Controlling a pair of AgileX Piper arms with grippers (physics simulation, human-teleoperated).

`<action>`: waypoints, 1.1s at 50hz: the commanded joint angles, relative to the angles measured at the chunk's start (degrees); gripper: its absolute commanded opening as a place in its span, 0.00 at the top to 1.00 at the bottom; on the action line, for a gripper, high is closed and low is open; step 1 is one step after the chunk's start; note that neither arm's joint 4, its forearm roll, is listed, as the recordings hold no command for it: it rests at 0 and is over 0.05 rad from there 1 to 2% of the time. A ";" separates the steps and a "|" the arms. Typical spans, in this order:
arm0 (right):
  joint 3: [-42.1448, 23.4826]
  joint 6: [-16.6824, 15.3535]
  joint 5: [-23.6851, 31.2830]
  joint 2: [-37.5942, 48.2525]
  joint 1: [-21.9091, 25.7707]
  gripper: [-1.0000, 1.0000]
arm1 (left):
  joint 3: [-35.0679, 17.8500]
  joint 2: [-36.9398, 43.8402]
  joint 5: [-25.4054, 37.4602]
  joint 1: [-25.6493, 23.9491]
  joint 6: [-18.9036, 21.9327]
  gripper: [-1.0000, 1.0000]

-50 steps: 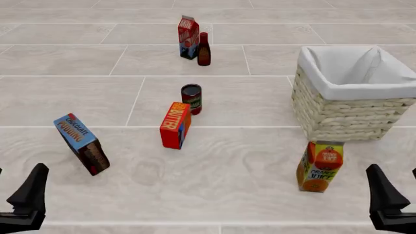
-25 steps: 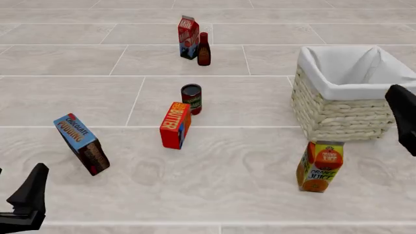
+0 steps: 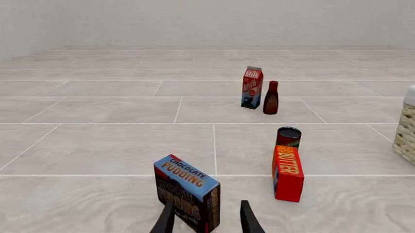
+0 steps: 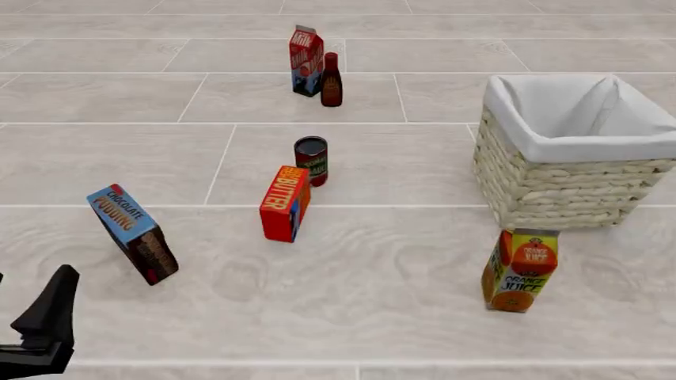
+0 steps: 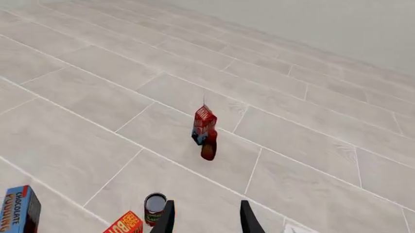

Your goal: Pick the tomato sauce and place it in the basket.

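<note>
Tomato sauce (image 4: 310,159) upright behind butter box (image 4: 285,203); basket (image 4: 549,186) well right.

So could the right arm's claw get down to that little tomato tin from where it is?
Probably yes. The right claw is open, well away from the tomato sauce, whose top is uncovered. The butter box stands close in front, leaving little room there.

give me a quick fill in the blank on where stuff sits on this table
1. The tomato sauce stands just behind the red ______ box.
2. The dark bottle stands beside the ______ carton.
3. The carton nearest the basket is labelled orange ______.
4. In the front view, the chocolate pudding box is not upright but ______.

Missing words: butter; milk; juice; tilted
</note>
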 commanded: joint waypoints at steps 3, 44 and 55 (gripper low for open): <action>-54.36 3.13 24.26 39.02 2.83 0.00 | 0.00 0.00 0.00 0.00 0.00 0.00; -54.97 5.15 21.31 60.12 2.59 0.00 | 0.00 0.00 0.00 0.00 0.00 0.00; -54.97 5.77 20.75 61.82 4.46 0.00 | 0.00 0.00 0.00 0.00 0.00 0.00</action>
